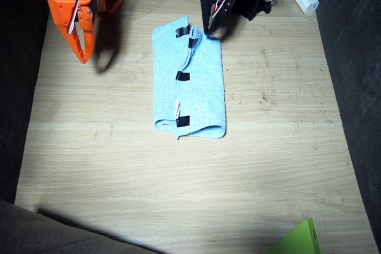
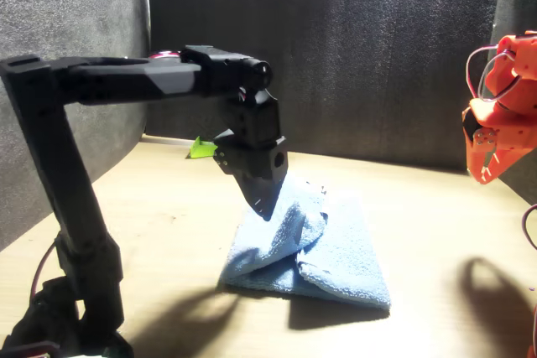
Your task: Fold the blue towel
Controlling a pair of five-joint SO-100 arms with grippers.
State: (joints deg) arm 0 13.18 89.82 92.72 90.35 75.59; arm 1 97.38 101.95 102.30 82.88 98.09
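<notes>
1. At mid-counter (image 1: 89, 165) the blue towel (image 1: 199, 90) lies folded lengthwise, tape marks up.
2. Your left end effector (image 1: 212, 30) hovers by its far corner; fingers look together, gripping nothing.
3. Right end effector (image 1: 83, 43) hangs clear, fingers together.
4. Pinch that corner low, both layers.
</notes>
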